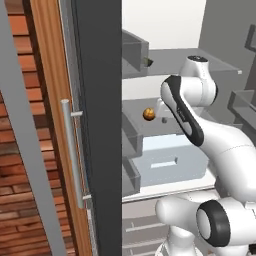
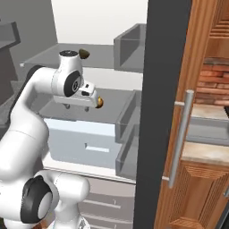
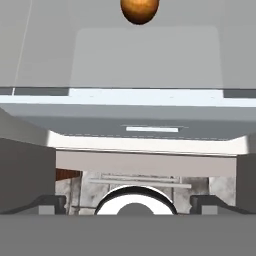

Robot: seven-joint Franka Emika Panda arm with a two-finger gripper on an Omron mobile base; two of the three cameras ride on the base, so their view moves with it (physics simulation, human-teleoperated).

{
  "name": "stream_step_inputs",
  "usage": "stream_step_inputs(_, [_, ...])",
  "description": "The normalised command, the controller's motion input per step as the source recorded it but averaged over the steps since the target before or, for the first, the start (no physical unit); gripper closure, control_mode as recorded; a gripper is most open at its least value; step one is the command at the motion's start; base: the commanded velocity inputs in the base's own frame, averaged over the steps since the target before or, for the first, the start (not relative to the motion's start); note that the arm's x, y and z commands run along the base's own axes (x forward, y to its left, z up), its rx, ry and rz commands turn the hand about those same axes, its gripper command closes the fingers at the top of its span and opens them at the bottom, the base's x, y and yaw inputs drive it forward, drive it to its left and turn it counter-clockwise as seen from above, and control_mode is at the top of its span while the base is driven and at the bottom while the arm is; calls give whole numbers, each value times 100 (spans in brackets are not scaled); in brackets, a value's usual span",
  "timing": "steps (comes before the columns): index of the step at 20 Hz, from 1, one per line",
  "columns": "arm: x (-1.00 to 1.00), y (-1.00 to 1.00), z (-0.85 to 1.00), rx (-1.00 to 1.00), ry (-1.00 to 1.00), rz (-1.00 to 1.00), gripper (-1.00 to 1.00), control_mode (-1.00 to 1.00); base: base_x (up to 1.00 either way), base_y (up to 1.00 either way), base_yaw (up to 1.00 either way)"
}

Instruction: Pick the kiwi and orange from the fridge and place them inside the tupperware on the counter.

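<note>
Orange-brown orange (image 1: pixel 149 114) on grey fridge shelf (image 1: pixel 150 125), jaws spread open still short of it, kiwi (image 2: pixel 83 53) shelf above, no readable writing

arm: bent, reaching forward | end effector (image 3: pixel 128 202): fingers spread wide, holding nothing

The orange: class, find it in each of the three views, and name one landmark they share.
Left base view: the orange lies near centre, on the middle fridge shelf, left of the arm.
Right base view: the orange peeks out just right of the hand.
Hand view: the orange sits at top centre.
Shared landmark: the pale drawer beneath that shelf.
</note>
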Motion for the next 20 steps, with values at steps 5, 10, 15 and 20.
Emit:
stream_step_inputs(5, [0, 0, 0, 0, 0, 0, -100, 100, 8, -60, 1])
stream_step_inputs(10, [0, 0, 0, 0, 0, 0, -100, 100, 34, -23, 0])
stream_step_inputs(15, [0, 0, 0, 0, 0, 0, -100, 100, 28, 0, 0])
stream_step_inputs(20, [0, 0, 0, 0, 0, 0, -100, 100, -37, 0, 0])
